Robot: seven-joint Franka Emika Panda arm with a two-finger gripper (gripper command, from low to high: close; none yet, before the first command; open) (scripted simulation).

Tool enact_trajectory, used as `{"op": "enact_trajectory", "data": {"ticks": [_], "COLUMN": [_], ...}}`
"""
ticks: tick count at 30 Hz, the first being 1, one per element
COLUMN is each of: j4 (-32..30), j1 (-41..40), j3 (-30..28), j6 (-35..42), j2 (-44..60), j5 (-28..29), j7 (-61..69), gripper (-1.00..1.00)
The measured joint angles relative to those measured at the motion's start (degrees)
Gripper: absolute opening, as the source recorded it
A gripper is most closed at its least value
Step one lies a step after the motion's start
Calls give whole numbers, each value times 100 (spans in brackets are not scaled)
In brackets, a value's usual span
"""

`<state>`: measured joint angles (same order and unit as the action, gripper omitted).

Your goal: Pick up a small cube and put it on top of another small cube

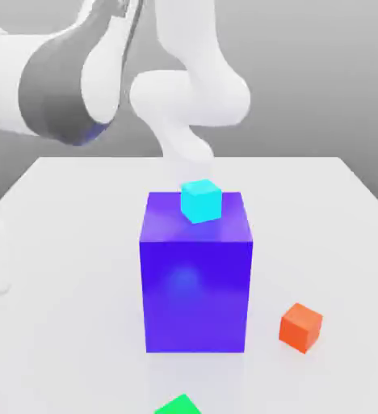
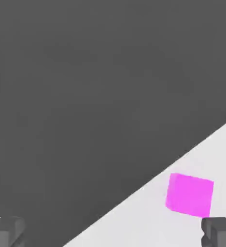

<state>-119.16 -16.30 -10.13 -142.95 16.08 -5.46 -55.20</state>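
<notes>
The magenta cube [image 2: 190, 194] lies on the white table [image 2: 134, 217] near the table's edge, ahead of the fingertips and much closer to one finger [image 2: 220, 232] than to the other [image 2: 6, 231]; it is not between them and nothing touches it. The gripper [image 2: 113, 232] is empty, its fingers spread as wide as they go. The likely fault from here is an off-centre descent: if the hand drops without first shifting toward the cube, the nearer finger lands on the cube's top or nudges it sideways, and the table edge just beyond leaves little margin before the cube slides off. In the exterior view a cyan cube [image 1: 201, 200] sits on top of a large blue block [image 1: 196, 275], with an orange cube [image 1: 300, 327] and a green cube [image 1: 178, 406] on the table around it. If the cyan cube is the target, its height is a second hazard: a carried cube brought in too low strikes the block or knocks the cyan cube off, and an offset release lets the stacked cube tip.
</notes>
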Motion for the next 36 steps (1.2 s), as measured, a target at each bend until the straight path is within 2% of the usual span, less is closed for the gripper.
{"op": "enact_trajectory", "data": {"ticks": [5, 9, 10, 17, 22, 36], "j4": [218, 414, 456, 463, 223, -746], "j1": [-366, -569, -602, -606, -408, 405], "j3": [-61, 68, 107, 110, 9, 1150], "j6": [-174, -638, -763, -781, -265, -231], "j2": [1059, 1891, 2064, 2092, 1325, 262], "j5": [-304, -517, -558, -576, -319, 717], "j7": [-18, 69, 96, 107, 156, 2682], "gripper": [0, 0, -100, -100, -100, -100]}}
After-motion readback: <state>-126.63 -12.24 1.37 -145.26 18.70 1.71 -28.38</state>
